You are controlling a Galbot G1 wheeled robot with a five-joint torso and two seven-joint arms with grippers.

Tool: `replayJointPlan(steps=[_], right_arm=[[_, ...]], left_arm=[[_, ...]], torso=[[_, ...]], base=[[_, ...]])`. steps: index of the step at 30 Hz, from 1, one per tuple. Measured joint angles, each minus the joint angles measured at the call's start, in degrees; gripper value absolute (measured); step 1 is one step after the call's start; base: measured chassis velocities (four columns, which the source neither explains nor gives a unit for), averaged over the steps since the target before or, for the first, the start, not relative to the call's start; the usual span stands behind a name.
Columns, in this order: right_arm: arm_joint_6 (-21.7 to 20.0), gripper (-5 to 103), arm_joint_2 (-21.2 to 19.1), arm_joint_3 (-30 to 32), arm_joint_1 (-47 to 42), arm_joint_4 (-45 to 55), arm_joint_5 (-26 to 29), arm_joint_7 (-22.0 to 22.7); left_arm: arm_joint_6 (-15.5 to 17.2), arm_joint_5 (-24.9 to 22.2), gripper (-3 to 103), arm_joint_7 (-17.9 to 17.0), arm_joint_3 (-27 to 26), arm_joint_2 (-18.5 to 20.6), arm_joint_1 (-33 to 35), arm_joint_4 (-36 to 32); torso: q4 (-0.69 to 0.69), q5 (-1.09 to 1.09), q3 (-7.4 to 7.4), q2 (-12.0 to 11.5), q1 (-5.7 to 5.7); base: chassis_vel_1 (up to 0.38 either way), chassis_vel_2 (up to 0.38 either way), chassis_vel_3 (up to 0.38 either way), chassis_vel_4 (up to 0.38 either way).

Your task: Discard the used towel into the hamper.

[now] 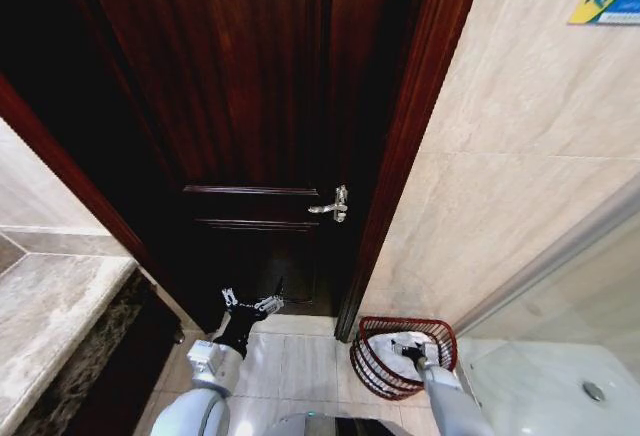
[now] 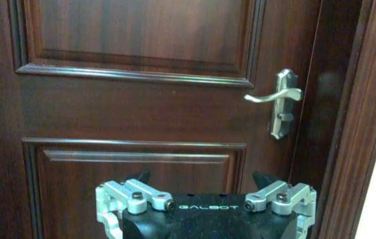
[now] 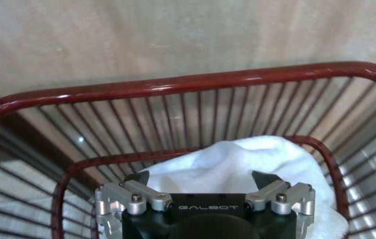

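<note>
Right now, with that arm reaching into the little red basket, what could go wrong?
The right gripper sits inside the hamper, open, just above the white towel. Lifting away, a finger might snag the cloth and drag it back out. The arm could also catch the wire rim and tip the hamper, which looks light. The left gripper hangs open close to the dark wooden door, so a turn of the base might knock it.

Left gripper [image 1: 252, 301] spread, forward; right gripper [image 1: 408, 343] spread, low.
</note>
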Motion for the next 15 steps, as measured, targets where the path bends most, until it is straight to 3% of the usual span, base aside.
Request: replayJointPlan(steps=[4, 6, 10, 12, 13, 15], right_arm=[[-0.8, 100, -0.4, -0.3, -1.3, 2.8, 3.7, 0.6], [-1.5, 100, -0.7, -0.7, -4.4, 10.2, 7.9, -1.1], [-1.0, 100, -0.5, -0.7, -8.2, 17.1, 9.5, -1.2], [0.6, 100, 0.1, -0.5, -13.7, 26.2, 10.0, -0.2], [0.6, 100, 0.1, -0.5, -13.7, 26.2, 10.0, -0.2], [4.8, 100, 1.2, 0.4, -19.3, 34.8, 8.0, 1.1]], left_arm=[[0.0, 0.0, 100, 0.0, 0.0, 0.0, 0.0, 0.0], [0.0, 0.0, 100, 0.0, 0.0, 0.0, 0.0, 0.0], [0.0, 0.0, 100, 0.0, 0.0, 0.0, 0.0, 0.0], [0.0, 0.0, 100, 0.0, 0.0, 0.0, 0.0, 0.0], [0.0, 0.0, 100, 0.0, 0.0, 0.0, 0.0, 0.0], [0.0, 0.0, 100, 0.0, 0.0, 0.0, 0.0, 0.0]], torso=[[-0.01, 0.02, 0.00, 0.0, 0.00], [0.02, -0.01, 0.00, 0.0, 0.00], [0.00, 0.01, 0.00, 0.0, 0.00], [0.00, 0.02, -0.01, 0.0, 0.00], [0.00, 0.02, -0.01, 0.0, 0.00], [0.00, -0.01, -0.01, 0.0, 0.00]], base=[[0.000, 0.000, 0.000, 0.000], [0.000, 0.000, 0.000, 0.000], [0.000, 0.000, 0.000, 0.000], [0.000, 0.000, 0.000, 0.000], [0.000, 0.000, 0.000, 0.000], [0.000, 0.000, 0.000, 0.000]])
